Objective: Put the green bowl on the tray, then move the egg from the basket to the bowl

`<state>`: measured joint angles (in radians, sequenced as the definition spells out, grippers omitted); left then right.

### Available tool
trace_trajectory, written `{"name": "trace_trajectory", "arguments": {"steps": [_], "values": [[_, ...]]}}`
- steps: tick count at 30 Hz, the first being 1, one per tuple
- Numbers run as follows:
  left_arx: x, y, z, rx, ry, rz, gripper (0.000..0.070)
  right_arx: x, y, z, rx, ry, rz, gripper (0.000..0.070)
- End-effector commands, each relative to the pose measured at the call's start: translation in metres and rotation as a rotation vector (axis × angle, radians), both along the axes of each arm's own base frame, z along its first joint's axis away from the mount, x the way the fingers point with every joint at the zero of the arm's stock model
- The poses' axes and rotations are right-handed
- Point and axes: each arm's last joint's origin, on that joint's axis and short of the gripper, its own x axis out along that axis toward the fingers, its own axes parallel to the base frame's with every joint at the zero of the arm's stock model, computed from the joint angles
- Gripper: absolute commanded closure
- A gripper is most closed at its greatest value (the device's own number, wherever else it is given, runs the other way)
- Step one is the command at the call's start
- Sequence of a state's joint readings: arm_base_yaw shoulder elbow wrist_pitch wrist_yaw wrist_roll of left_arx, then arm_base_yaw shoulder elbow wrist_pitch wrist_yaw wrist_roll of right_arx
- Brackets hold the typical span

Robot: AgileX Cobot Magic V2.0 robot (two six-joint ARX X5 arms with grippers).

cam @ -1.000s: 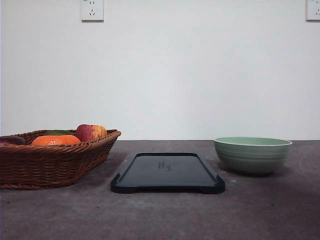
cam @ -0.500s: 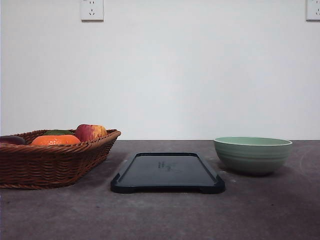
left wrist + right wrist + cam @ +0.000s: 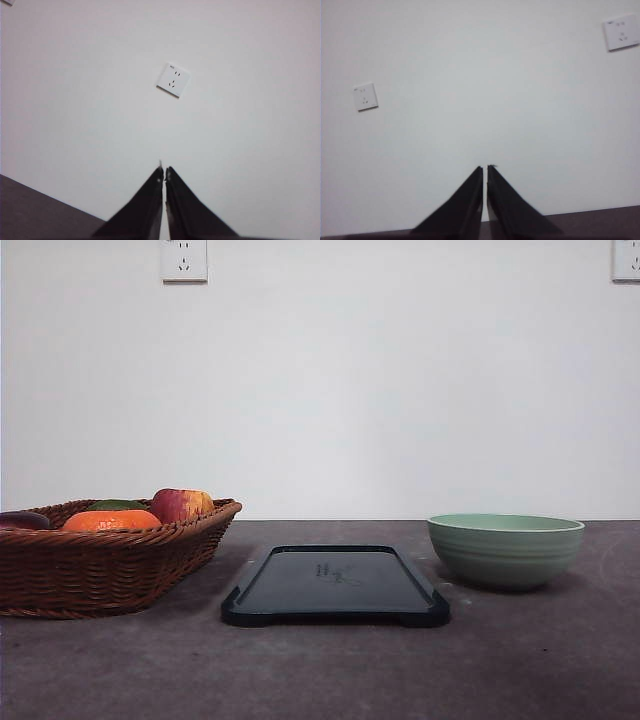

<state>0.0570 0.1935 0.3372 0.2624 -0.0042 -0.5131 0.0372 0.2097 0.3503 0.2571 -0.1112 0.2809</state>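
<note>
Both pincers, left (image 3: 164, 172) and right (image 3: 485, 170), sit closed to a sliver, empty, facing the wall. The pale sage-green ridged bowl (image 3: 506, 549) rests on the grey desk (image 3: 520, 660) just right of the flat black rectangular tray (image 3: 335, 585). Best open the right pincer wide and grip the rim firmly.

A brown woven wicker basket (image 3: 110, 565) with a rough braided rim sits at the left edge of a matt, mottled grey-brown bench (image 3: 330, 670), beside a smooth black tray (image 3: 335, 585) with a slight sheen, plastic by its look. The green bowl (image 3: 505, 550) has a smooth satin, faintly ridged outside. Both wrist views show matt black gripper fingers (image 3: 150, 207) (image 3: 465, 207) before a smooth white wall (image 3: 400, 390).
</note>
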Motion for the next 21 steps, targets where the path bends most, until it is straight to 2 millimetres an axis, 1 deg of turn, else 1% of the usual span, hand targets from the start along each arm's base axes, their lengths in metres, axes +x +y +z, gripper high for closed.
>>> {"name": "trace_trajectory", "arguments": {"steps": [1, 5, 10, 15, 18, 21], "values": [[0.001, 0.000, 0.017, 0.065, 0.022, 0.023, 0.0700, 0.003, 0.000, 0.011, -0.035, 0.004, -0.002, 0.0696], [0.013, -0.001, 0.042, 0.148, 0.123, -0.021, 0.0700, 0.017, 0.002, 0.029, -0.058, 0.082, 0.034, 0.0696], [0.033, -0.004, 0.067, 0.211, 0.175, -0.164, 0.0700, 0.039, 0.006, 0.044, -0.121, 0.202, 0.119, 0.0696], [0.056, -0.006, 0.078, 0.218, 0.273, -0.263, 0.0700, 0.062, 0.010, 0.053, -0.158, 0.321, 0.239, 0.0696], [0.068, -0.007, 0.081, 0.222, 0.347, -0.326, 0.0700, 0.075, 0.012, 0.058, -0.176, 0.386, 0.292, 0.0696], [0.078, -0.010, 0.084, 0.262, 0.413, -0.402, 0.0700, 0.084, 0.017, 0.061, -0.217, 0.441, 0.324, 0.0696]]}}
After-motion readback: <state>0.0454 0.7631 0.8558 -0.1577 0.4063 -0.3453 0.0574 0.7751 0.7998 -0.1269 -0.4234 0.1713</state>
